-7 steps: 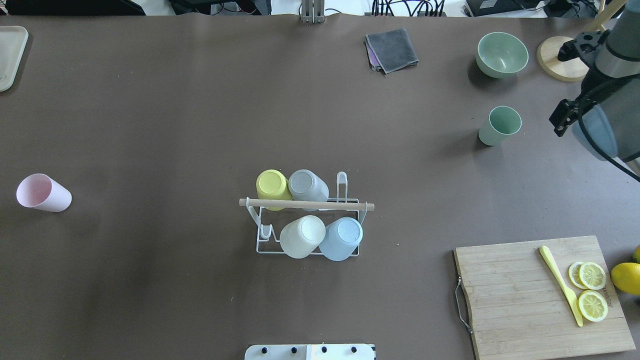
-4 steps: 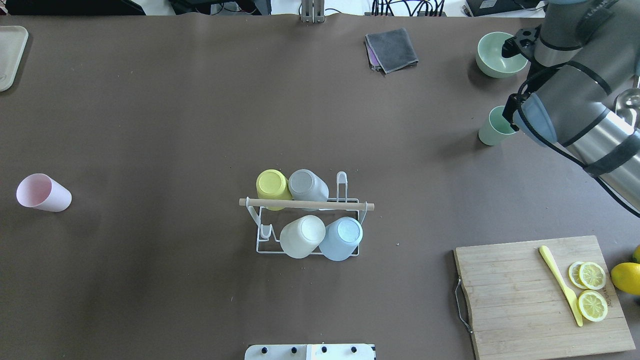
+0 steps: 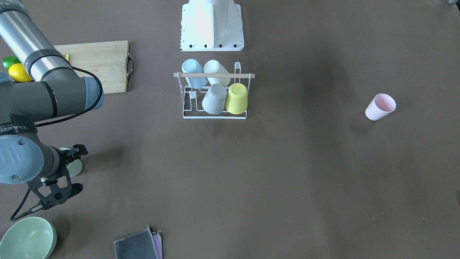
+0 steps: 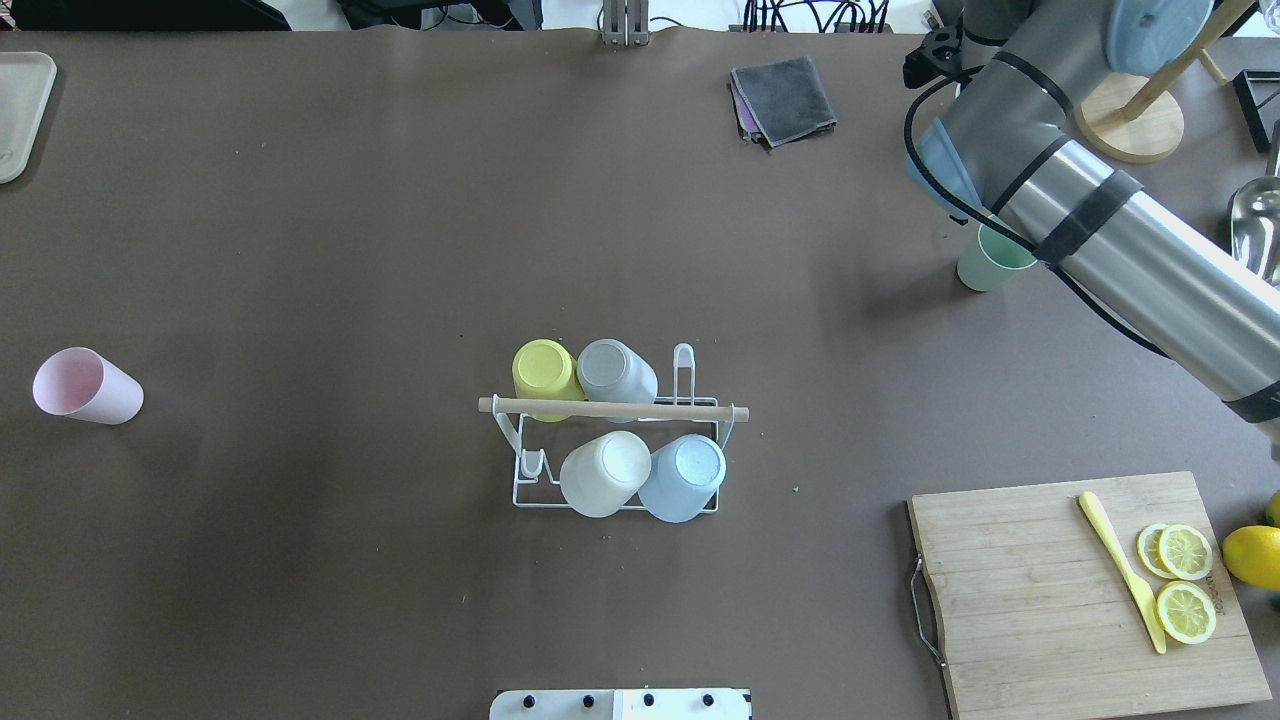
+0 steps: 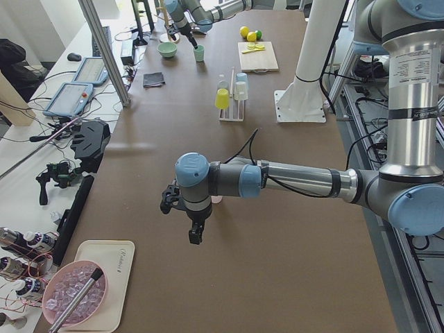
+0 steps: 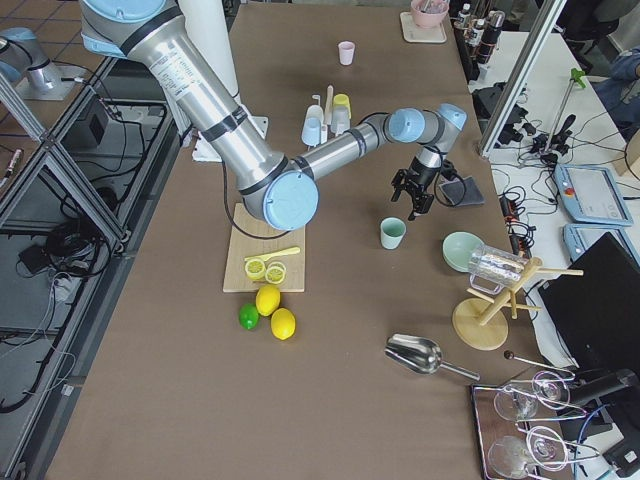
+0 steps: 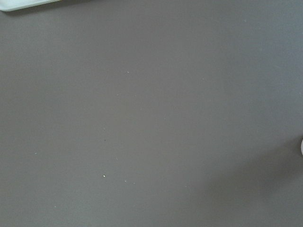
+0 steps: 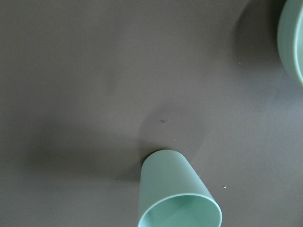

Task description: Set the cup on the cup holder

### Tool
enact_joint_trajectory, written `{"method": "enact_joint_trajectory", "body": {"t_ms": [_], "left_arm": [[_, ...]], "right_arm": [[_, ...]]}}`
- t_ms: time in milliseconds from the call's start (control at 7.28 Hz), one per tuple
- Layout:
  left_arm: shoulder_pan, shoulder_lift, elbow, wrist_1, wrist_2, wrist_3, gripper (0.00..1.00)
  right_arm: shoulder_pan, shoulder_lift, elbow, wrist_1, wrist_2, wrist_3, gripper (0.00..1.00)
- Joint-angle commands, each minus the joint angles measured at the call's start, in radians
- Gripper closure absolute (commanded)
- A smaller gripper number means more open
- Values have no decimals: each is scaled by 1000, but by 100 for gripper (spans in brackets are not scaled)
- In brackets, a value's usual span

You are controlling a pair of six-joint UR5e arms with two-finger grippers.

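Right tool (image 3: 79, 168) has swung from the right edge of the counter (image 4: 400, 200) to above the mint-green cup (image 4: 982, 268), jaws spread, empty: grasp pending. Left tool (image 5: 184, 220): open, empty, above the counter.

A robotics lab: a robot arm (image 5: 298, 180) over a long brown bench (image 5: 277, 270), teach pendants (image 5: 67, 99) on a side table, aluminium framing (image 5: 104, 48), cables (image 6: 55, 240) trailing on the floor.
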Motion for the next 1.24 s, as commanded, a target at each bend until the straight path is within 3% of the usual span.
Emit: {"method": "enact_joint_trajectory", "body": {"t_ms": [0, 137, 275, 550, 825, 1100], "left_arm": [[36, -89, 18, 110, 1, 0, 2], [47, -167, 47, 202, 4, 0, 2], [96, -264, 70, 278, 58, 0, 2], [218, -466, 80, 521, 273, 0, 2], [239, -478, 83, 552, 265, 3, 2], [292, -472, 86, 549, 193, 1, 2]], "right_arm": [[-36, 63, -100, -2, -52, -148, 0], [-57, 64, -100, -2, -96, -197, 0], [-100, 66, -101, -2, -195, -276, 0], [-143, 58, -104, -10, -248, -334, 0], [-212, 55, -112, -47, -354, -378, 0], [-270, 54, -112, -83, -482, -404, 0]]}}
